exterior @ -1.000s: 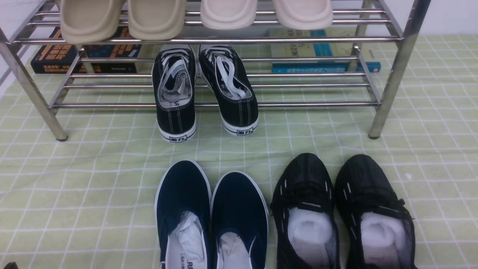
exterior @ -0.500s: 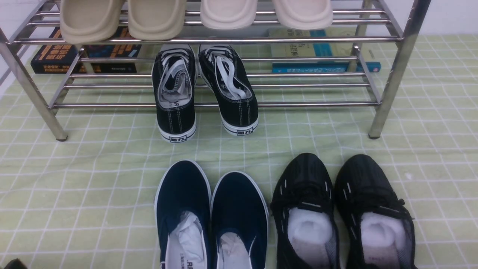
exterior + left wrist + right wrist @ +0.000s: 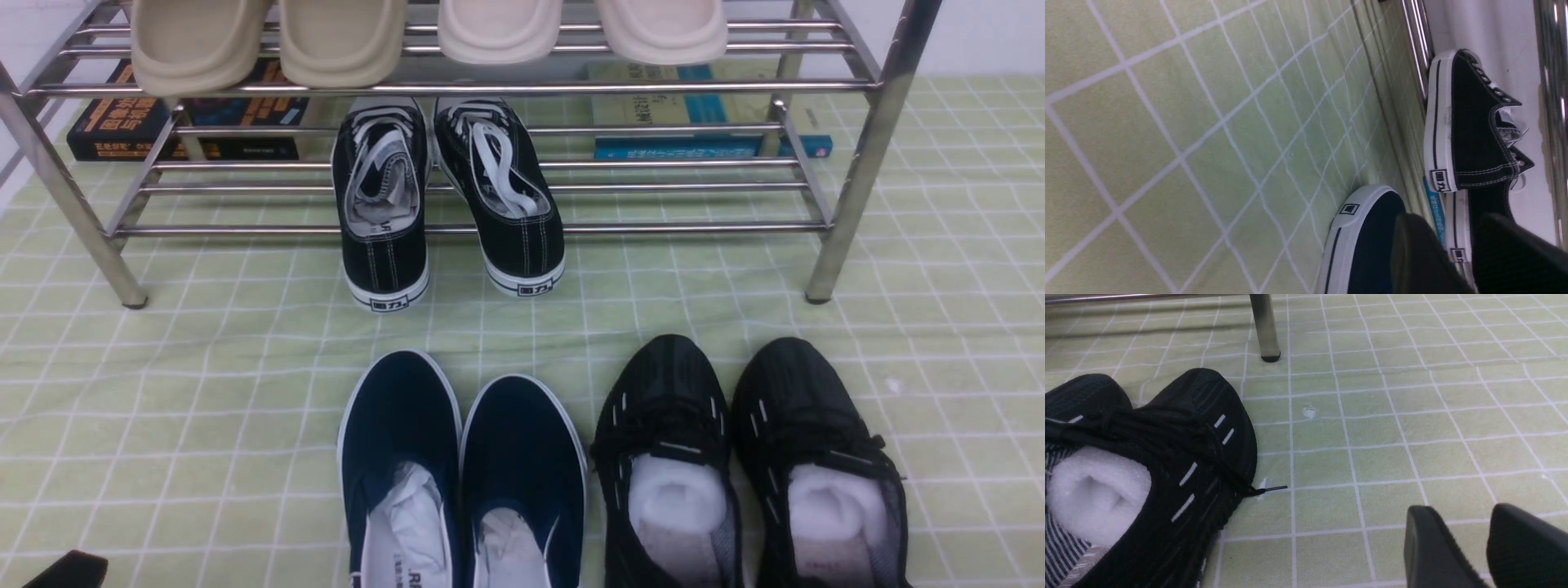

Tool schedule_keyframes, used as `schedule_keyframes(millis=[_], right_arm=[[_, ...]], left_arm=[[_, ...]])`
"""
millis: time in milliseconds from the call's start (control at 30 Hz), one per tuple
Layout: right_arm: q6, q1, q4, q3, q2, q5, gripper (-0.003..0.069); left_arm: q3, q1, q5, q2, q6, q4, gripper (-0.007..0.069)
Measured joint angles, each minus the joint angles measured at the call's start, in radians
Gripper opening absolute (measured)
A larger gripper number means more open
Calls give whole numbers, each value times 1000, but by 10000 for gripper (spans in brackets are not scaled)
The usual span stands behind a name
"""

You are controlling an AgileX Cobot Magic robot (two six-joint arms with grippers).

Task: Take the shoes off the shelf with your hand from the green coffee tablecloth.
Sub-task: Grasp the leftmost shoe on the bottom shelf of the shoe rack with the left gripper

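The shoes, black canvas sneakers with white laces, sit side by side on the lower tier of the chrome shelf (image 3: 490,86), heels jutting toward me: the left one (image 3: 382,204) and the right one (image 3: 502,196). The shelf stands on the green coffee tablecloth (image 3: 204,367). Only a dark tip of my left gripper (image 3: 69,569) shows at the front view's bottom left corner, far from the shoes. In the left wrist view the left gripper (image 3: 1449,222) is open and empty, with a sneaker (image 3: 1470,122) beyond it. My right gripper (image 3: 1453,514) is open over bare cloth; the front view does not show it.
Navy slip-ons (image 3: 461,474) and black mesh shoes (image 3: 743,457) lie on the cloth in front of the shelf. Beige slippers (image 3: 269,41) fill the top tier. Books (image 3: 139,122) lie behind the shelf. A shelf leg (image 3: 1265,326) stands beyond the mesh shoe (image 3: 1167,457).
The left gripper's dark tip has come further into the front view's bottom left corner. The shoes and shelf have not moved.
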Motion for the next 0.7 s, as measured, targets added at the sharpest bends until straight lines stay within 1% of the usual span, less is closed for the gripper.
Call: schedule_keyframes(millis=[33, 67, 133, 200, 267, 300, 333, 400, 433, 467, 500, 533, 567, 633, 667, 700], right_arm=[[0, 0, 0, 0, 0, 0, 237], [0, 0, 0, 0, 0, 0, 237], [0, 0, 0, 0, 0, 0, 237], [0, 0, 0, 0, 0, 0, 237], [0, 0, 0, 0, 0, 0, 237], [0, 0, 0, 0, 0, 0, 237], [0, 0, 0, 0, 0, 0, 237], [0, 0, 0, 0, 0, 0, 237], [0, 0, 0, 0, 0, 0, 237], [0, 0, 0, 0, 0, 0, 237], [0, 0, 0, 0, 0, 0, 237], [0, 0, 0, 0, 0, 0, 237], [0, 0, 0, 0, 0, 0, 237], [0, 0, 0, 0, 0, 0, 237], [0, 0, 0, 0, 0, 0, 237], [0, 0, 0, 0, 0, 0, 237]], left_arm=[[0, 0, -2, 0, 0, -4, 223], [-2, 0, -15, 0, 7, -24, 194], [-38, 0, 7, 0, 50, -35, 120], [-102, 0, 31, 13, 92, -34, 48], [-197, 0, 74, 70, 153, -18, 8], [-239, 0, 100, 104, 183, -5, 1], [-260, 0, 107, 123, 190, -2, 1], [-400, 0, 246, 276, 288, 40, 1], [-410, 0, 258, 290, 288, 40, 1], [-453, 0, 304, 345, 329, 54, 1], [-544, 0, 390, 478, 399, 74, 1], [-554, 0, 409, 494, 417, 78, 1], [-623, 0, 467, 599, 478, 86, 1], [-729, 0, 527, 764, 559, 89, 1], [-738, 0, 531, 779, 565, 89, 1], [-817, 0, 556, 893, 609, 89, 1]])
